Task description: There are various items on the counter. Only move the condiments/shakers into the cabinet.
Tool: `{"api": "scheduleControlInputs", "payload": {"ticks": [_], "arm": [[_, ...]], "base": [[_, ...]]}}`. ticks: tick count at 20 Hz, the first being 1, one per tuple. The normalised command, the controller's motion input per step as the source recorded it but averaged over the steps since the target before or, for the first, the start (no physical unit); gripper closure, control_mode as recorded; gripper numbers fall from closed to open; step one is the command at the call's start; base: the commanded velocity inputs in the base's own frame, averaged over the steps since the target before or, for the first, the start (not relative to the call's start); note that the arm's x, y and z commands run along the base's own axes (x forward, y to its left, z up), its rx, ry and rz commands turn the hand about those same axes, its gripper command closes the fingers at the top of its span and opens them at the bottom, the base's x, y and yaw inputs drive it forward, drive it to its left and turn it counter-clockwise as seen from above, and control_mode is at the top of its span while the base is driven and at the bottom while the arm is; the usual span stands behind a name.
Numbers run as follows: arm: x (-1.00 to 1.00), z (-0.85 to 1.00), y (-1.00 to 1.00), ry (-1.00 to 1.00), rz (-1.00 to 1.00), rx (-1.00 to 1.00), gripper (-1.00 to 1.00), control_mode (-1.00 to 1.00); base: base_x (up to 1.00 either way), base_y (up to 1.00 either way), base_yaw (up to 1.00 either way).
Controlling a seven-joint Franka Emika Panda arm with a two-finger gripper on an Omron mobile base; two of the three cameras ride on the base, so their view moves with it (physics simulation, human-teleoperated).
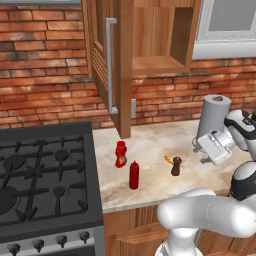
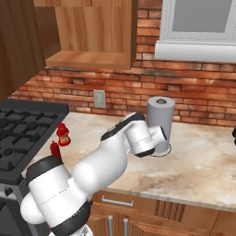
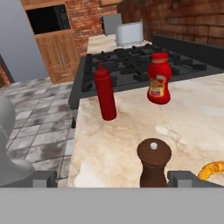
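Jaws spread wide, empty, on the gripper point(image 3: 107, 181); dark brown shaker point(image 3: 153, 162) stands upright between the two fingertips, close in, not yet touched. Orange carrot-like piece point(image 3: 213, 169) lies just beside the right-hand tip: keep it out of the pinch. Slim red bottle point(image 3: 105, 94) and curvy red squeeze bottle point(image 3: 159, 78) stand farther ahead on the counter point(image 3: 197, 113), well apart from the jaws. Judgement: ease forward until the shaker's body sits centred, close below the knob, lift straight, then carry to the open cabinet point(image 1: 150, 35).

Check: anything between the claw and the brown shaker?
Nothing visible. In the hand view the brown shaker stands straight ahead between the open claw tips, on bare counter; the orange piece lies off to one side.
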Motion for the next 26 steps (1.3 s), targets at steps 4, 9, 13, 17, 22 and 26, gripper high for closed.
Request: {"api": "scheduleControlInputs", "payload": {"ticks": [4, 9, 13, 17, 22, 26], "arm": [[0.08, -0.15, 0.07, -0.09, -0.02, 0.0, -1.0, -1.0], [0.19, -0.14, 0.19, -0.08, 0.0, 0.0, -1.0, -1.0], [0.27, -0.13, 0.18, -0.05, 0.0, 0.0, -1.0, -1.0], [0.24, -0.14, 0.09, -0.02, 0.0, 0.0, -1.0, -1.0], [0.2, -0.15, 0.06, 0.0, 0.0, 0.0, -1.0, -1.0], [0.09, -0.13, 0.0, 0.0, 0.0, 0.0, -1.0, -1.0]], "base": [[0.0, 0.0, 0.0], [0.0, 0.0, 0.0], [0.0, 0.0, 0.0], [0.0, 0.0, 0.0], [0.0, 0.0, 0.0], [0.0, 0.0, 0.0]]}}
